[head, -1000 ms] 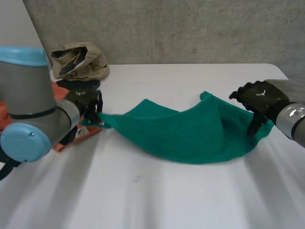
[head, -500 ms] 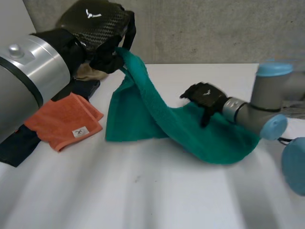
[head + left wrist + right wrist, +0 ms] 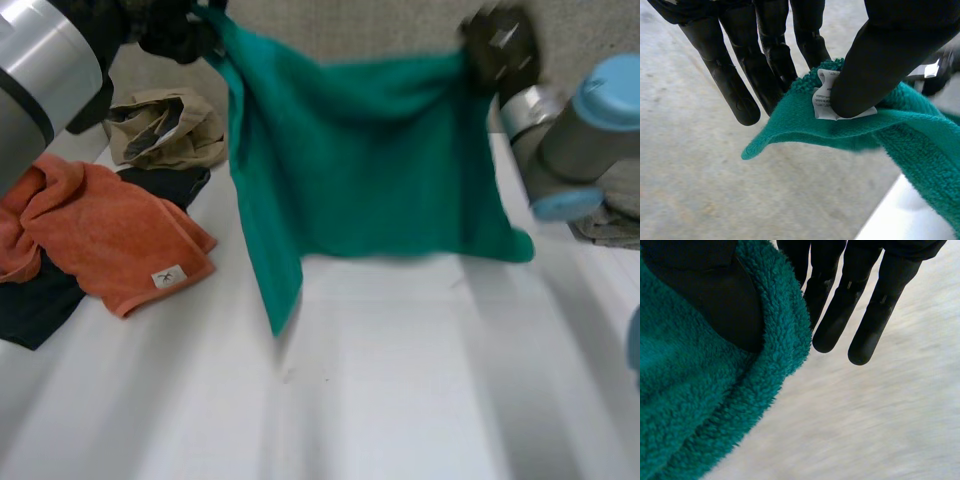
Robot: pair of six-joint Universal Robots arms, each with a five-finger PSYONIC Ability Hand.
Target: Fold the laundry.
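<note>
Towel (image 3: 370,170) hangs spread out above the worktop (image 3: 400,400), pinched at both top corners: my left robot hand (image 3: 175,30) thumb-clamps the corner with the tag (image 3: 827,97), my right robot hand (image 3: 500,45) pinches the other.

The green towel (image 3: 370,160) is thick terry cloth with a fuzzy pile, matt all over. A small white care label (image 3: 827,100), thin and smooth, is sewn at its edge. The left hand (image 3: 875,55) and right hand (image 3: 715,295) are black and smooth with a dull sheen. The orange towel (image 3: 110,235) is soft matt cloth, and the beige garment (image 3: 165,130) is a thinner, crumpled fabric. The bench (image 3: 400,400) is smooth matt white, the wall (image 3: 340,25) rough grey concrete. The left arm (image 3: 40,70) is satin grey metal.
</note>
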